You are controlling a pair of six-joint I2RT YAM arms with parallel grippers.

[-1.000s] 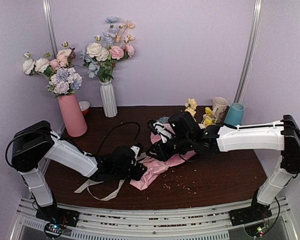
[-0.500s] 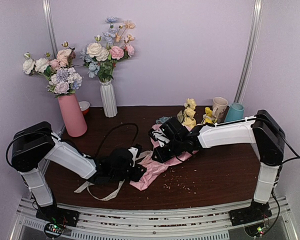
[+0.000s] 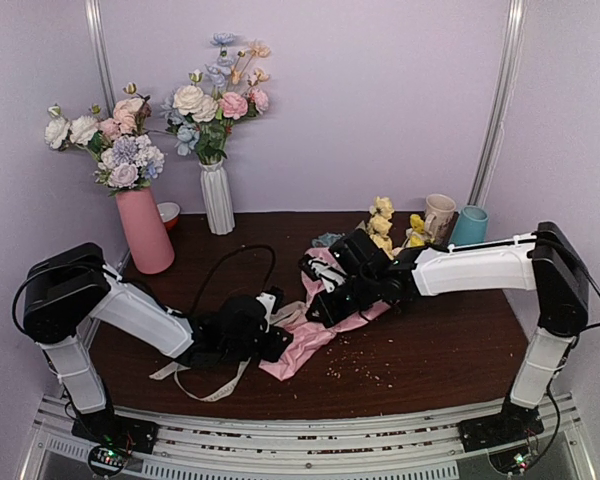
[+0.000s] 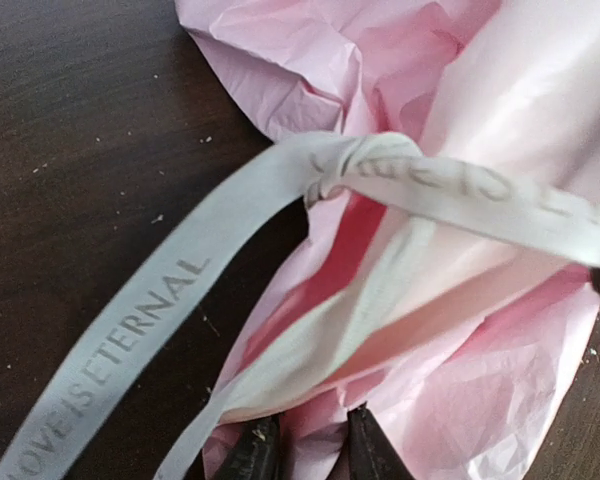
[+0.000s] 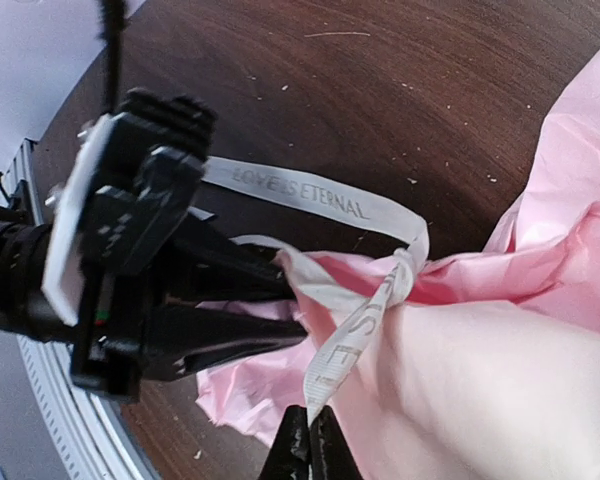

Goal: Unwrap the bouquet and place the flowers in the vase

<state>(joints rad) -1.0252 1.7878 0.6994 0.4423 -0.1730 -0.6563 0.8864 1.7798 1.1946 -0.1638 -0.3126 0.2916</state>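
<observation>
Ribbon, cream and printed LOVE IS ETERNAL, drops from its knot into the right gripper, whose fingers are pressed together on one tail. Facing it, the left gripper pinches the pink paper wrap at the narrow end of the bouquet, fingers barely parted. Behind the right gripper its arm hides most of the flowers; the teal vase stands well beyond, base hidden.

We see soft, even overhead light; wrist views go blurry close up, pink wrap perhaps overexposed.
</observation>
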